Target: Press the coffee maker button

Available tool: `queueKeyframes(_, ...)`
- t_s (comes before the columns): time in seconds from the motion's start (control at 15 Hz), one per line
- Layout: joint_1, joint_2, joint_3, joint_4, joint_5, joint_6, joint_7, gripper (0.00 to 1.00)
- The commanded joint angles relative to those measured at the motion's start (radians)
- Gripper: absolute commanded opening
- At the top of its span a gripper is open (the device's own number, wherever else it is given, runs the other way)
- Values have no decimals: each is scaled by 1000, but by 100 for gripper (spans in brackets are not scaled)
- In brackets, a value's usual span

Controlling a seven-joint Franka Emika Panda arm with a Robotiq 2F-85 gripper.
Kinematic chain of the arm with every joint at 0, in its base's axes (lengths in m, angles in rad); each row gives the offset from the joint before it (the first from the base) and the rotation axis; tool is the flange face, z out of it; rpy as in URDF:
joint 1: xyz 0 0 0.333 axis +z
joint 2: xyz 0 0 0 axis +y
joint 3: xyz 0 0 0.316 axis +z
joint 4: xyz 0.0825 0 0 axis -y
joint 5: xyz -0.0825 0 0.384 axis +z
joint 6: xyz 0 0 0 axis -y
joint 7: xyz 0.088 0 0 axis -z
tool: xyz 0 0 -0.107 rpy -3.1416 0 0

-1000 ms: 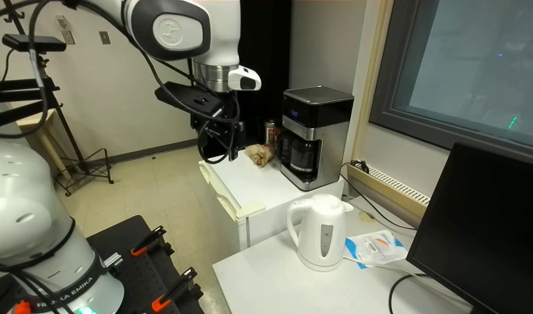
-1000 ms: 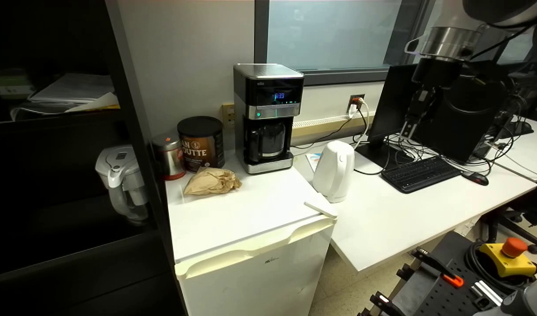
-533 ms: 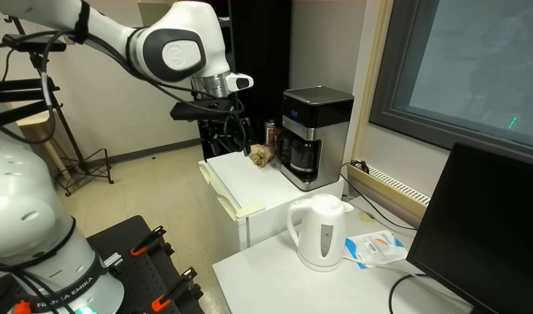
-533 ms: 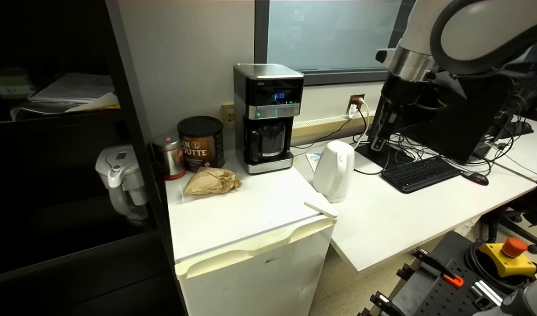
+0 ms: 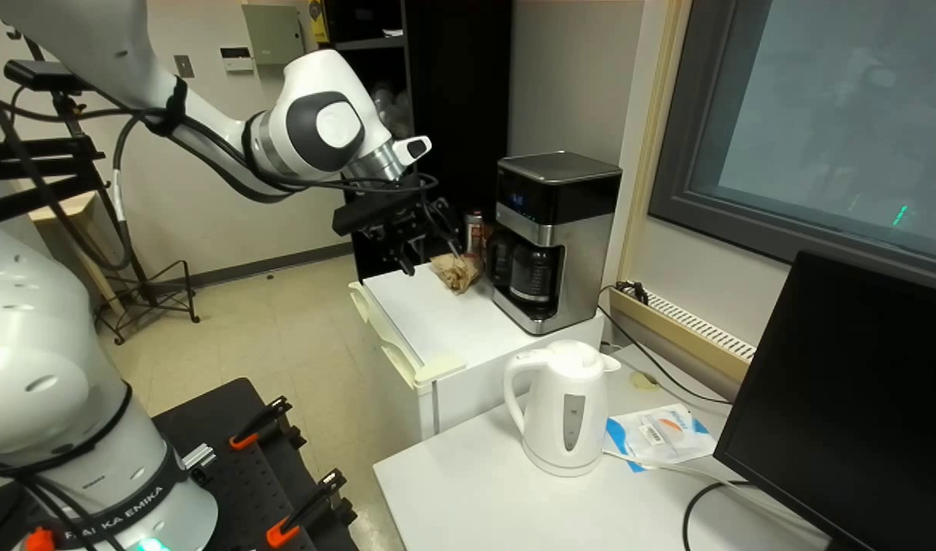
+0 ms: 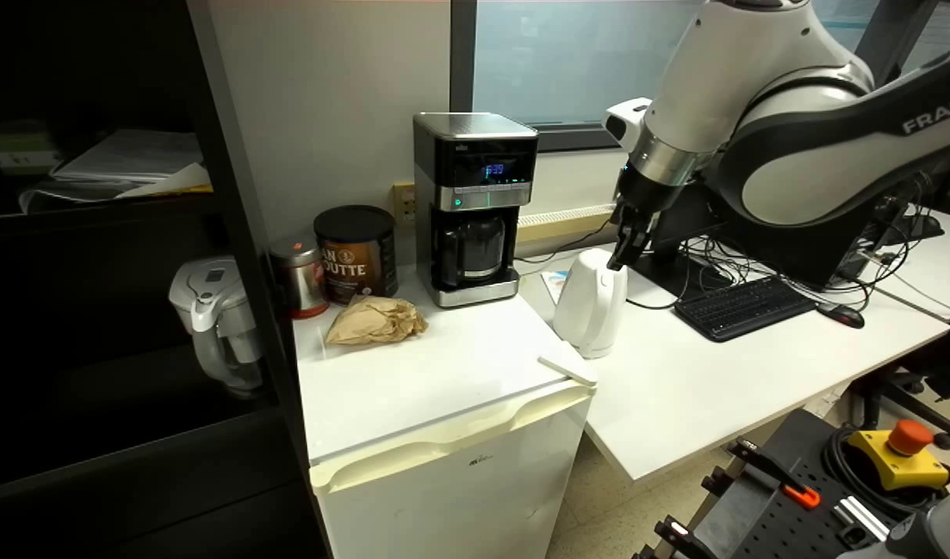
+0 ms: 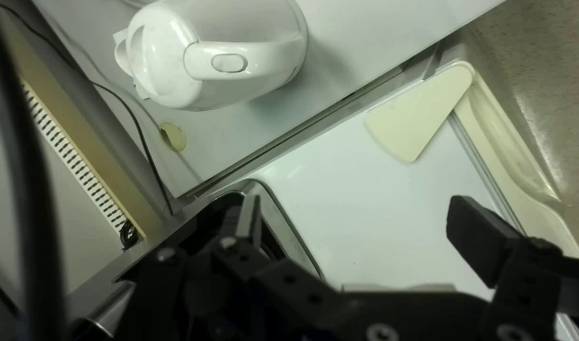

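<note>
The coffee maker is a boxy black and silver machine standing upright on the white fridge top, its dark carafe inside. Its front in an exterior view shows a lit blue display and a small green-lit button on the silver band. My gripper is open and empty, tilted, above the fridge top and apart from the coffee maker. In an exterior view the gripper overlaps the kettle. In the wrist view the fingers are wide apart; the left one partly hides the coffee maker. The button is out of sight there.
A white kettle stands on the desk beside the fridge. A paper bag, a coffee can and a metal canister are left of the coffee maker. A monitor and a black shelf flank the area.
The arm has reached out and the gripper has tilted. In both exterior views the gripper has come nearer to the coffee maker in the picture. The coffee maker and kettle have not moved.
</note>
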Motion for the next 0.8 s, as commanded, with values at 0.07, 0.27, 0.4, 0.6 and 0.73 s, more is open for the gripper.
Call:
queueKeyframes(0.07,-110,106,97,65,-288,107,207,60)
queueKeyframes(0.27,-180,150,151,123,-550,137,418,37)
queueKeyframes(0.4,-209,178,178,168,-723,137,568,22)
queueKeyframes(0.6,-219,231,197,233,-944,116,775,1)
queueKeyframes(0.73,-214,269,200,271,-1068,102,900,0)
